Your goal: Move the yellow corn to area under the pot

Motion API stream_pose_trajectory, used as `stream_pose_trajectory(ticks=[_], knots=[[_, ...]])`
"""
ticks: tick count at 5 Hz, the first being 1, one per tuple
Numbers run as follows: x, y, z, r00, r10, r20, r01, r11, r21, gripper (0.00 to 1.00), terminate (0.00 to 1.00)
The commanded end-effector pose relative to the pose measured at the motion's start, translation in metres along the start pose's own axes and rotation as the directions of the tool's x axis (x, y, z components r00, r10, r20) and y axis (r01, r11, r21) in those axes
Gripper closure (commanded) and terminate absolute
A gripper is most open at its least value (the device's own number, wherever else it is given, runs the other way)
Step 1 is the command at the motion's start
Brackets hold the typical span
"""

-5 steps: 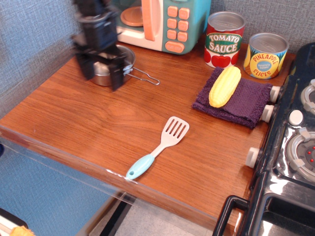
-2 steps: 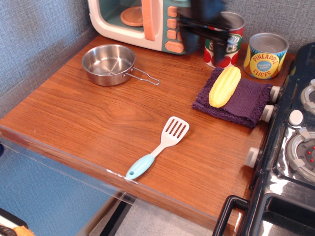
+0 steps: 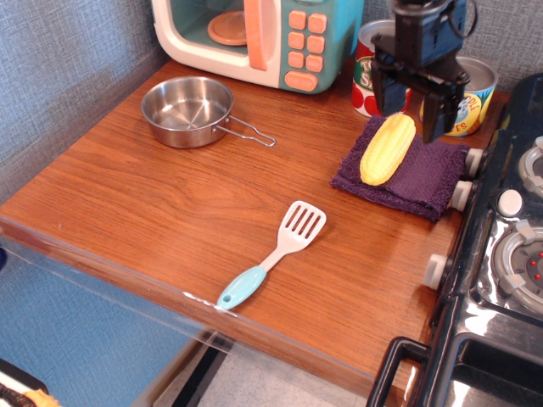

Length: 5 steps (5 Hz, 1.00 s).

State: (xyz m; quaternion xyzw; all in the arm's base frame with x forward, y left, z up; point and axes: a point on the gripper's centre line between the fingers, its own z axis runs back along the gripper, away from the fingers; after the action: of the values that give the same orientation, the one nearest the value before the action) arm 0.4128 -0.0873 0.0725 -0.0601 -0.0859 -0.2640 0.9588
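Observation:
The yellow corn (image 3: 388, 149) lies on a purple cloth (image 3: 407, 175) at the right of the wooden counter. The pot (image 3: 187, 110), a shallow steel pan with a wire handle pointing right, stands empty at the far left. My black gripper (image 3: 407, 115) hangs open just above the far end of the corn, one finger on each side of it, holding nothing. It hides part of the tomato sauce can behind it.
A toy microwave (image 3: 263, 38) stands at the back. A tomato sauce can (image 3: 366, 80) and a pineapple can (image 3: 471, 93) stand behind the cloth. A spatula (image 3: 273, 253) lies mid-counter. A black toy stove (image 3: 501, 254) borders the right edge. Bare wood (image 3: 161, 195) lies below the pot.
My gripper has swept from over the pot at the left, past the microwave, to above the corn at the right. The pot, corn and spatula have not moved.

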Motion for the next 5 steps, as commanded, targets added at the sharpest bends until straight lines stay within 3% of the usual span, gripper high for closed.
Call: stream_pose_trajectory(ticks=[1,2,3,5], knots=[[-0.032,0.016,-0.036,0.994,0.066,-0.090,-0.062,0.997,0.048,0.00,0.00],[-0.043,0.018,-0.046,0.989,0.079,-0.123,-0.073,0.996,0.051,0.00,0.00],[-0.045,0.011,-0.034,0.995,0.060,-0.085,-0.057,0.998,0.038,1.00,0.00],[-0.047,0.005,0.000,0.998,0.058,-0.004,-0.057,0.998,0.007,1.00,0.00]])
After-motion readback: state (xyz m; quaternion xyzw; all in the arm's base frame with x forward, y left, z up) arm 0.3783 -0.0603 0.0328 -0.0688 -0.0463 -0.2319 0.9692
